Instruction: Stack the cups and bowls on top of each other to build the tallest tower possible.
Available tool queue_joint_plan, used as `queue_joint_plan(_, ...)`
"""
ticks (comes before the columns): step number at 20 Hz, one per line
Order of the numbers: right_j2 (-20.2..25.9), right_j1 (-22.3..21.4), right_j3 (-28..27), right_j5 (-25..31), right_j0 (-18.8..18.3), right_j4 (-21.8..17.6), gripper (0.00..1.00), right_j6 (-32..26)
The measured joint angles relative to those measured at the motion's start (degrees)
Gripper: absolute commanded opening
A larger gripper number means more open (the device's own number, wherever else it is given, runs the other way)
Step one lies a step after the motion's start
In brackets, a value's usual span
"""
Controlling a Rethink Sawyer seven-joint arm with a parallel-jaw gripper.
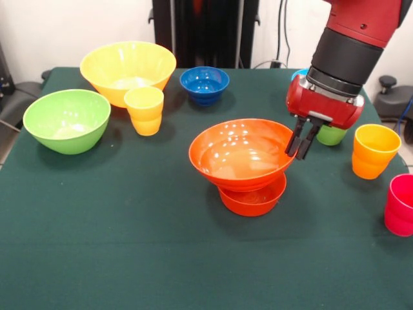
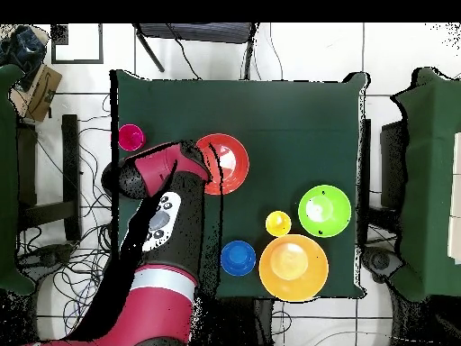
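The claw sits at the large orange bowl's rim, seemingly pinching it, fingers close together; that bowl is held tilted over a small orange bowl mid-counter.

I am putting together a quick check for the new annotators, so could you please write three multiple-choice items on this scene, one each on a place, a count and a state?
1. Where is the large orange bowl?
A. Held over the small orange bowl
B. Inside the green bowl
C. Upside down on the cloth

2. How many cups show in the front view?
A. Two
B. Four
C. Six

3. What is the pincer doing?
A. Lifting the dark blue bowl
B. Gripping a pink cup
C. Hanging at the large orange bowl's rim

Key: 1 A, it is held over the smaller one. 2 B, yellow, green, orange-yellow, pink-red. 3 C, its tips are at that rim.
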Motion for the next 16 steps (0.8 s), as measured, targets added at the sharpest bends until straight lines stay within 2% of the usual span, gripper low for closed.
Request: queue_joint_plan(16,0.00,-0.22,-0.80,4.72,0.00,0.00,0.00,0.00)
